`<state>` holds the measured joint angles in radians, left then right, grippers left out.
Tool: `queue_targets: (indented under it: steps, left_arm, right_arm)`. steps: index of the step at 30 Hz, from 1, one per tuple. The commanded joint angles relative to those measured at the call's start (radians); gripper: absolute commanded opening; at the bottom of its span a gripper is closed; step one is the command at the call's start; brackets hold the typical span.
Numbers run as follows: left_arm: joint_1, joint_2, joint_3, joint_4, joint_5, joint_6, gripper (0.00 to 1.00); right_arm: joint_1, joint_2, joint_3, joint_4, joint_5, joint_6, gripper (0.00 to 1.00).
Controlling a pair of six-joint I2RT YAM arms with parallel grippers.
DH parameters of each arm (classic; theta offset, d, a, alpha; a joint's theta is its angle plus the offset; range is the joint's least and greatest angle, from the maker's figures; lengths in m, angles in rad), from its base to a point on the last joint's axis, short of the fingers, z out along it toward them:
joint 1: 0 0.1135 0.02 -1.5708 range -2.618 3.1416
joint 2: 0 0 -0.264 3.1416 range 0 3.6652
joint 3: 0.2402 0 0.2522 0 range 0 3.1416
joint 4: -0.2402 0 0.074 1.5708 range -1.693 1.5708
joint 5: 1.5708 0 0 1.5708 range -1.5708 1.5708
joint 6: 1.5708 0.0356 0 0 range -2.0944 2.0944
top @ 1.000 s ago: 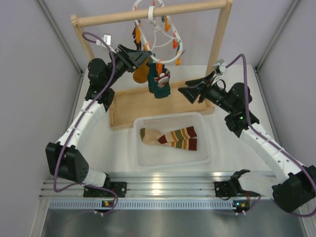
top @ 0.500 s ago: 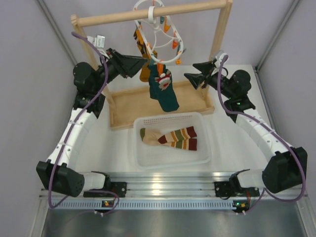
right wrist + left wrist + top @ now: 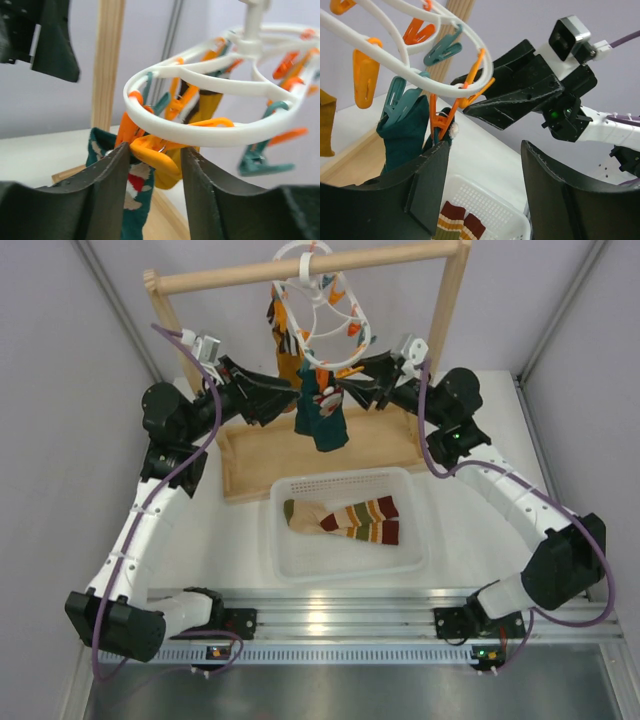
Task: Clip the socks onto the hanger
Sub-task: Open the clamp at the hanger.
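Observation:
The white ring hanger (image 3: 318, 302) hangs from the wooden rail. One dark teal sock (image 3: 321, 418) with a face motif hangs from an orange clip (image 3: 159, 156); it also shows in the left wrist view (image 3: 402, 137). My right gripper (image 3: 156, 172) is open around the empty yellow-orange clip next to it, which touches its left finger. My left gripper (image 3: 485, 167) is open and empty, its left finger beside the teal sock. In the top view the left gripper (image 3: 288, 403) and the right gripper (image 3: 346, 392) flank the sock. The striped socks (image 3: 345, 520) lie in the basket.
A mustard sock (image 3: 286, 358) hangs on the hanger's far side. The wooden rail frame (image 3: 300, 270) stands on a wooden tray base (image 3: 258, 455). The white plastic basket (image 3: 345, 477) sits in front of it. Grey walls close in both sides.
My right gripper has moved left to the yellow-orange clip by the teal sock. My left gripper has moved back beside the sock. The sock has swung and hangs shorter.

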<state>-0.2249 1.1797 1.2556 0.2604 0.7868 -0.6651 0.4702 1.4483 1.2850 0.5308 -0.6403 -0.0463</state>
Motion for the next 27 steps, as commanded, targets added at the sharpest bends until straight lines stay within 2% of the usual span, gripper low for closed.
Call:
queue_targets:
  steps: [1,3,6,9,15,20,25,27]
  left_arm:
    - [-0.001,-0.034,-0.004,0.043,0.014,-0.046,0.64]
    - [-0.001,-0.045,-0.007,0.045,-0.007,-0.047,0.63]
    - [-0.002,-0.055,-0.002,0.034,-0.02,-0.025,0.63]
    - [-0.007,-0.057,0.005,0.013,-0.02,-0.002,0.62]
    - [-0.021,-0.02,0.038,0.011,-0.015,0.005,0.62]
    - [-0.051,0.018,0.054,0.016,-0.04,0.015,0.61]
    - [-0.091,0.047,0.076,0.014,-0.102,0.012,0.6]
    - [-0.093,0.055,0.074,0.014,-0.171,-0.02,0.61]
  right_arm:
    - [0.068,-0.035,0.054,-0.008,-0.024,-0.059,0.41]
    - [0.105,-0.055,0.051,-0.037,-0.012,-0.089,0.28]
    - [0.143,-0.08,0.033,-0.087,0.027,-0.122,0.19]
    - [0.151,-0.098,-0.003,-0.097,0.099,-0.113,0.15]
    - [0.15,-0.143,-0.062,-0.15,0.119,-0.079,0.14]
    - [0.128,-0.203,-0.151,-0.16,0.142,-0.064,0.23]
    - [0.027,-0.226,-0.164,-0.169,0.149,-0.015,0.35]
    - [-0.019,-0.218,-0.148,-0.167,0.146,-0.014,0.44]
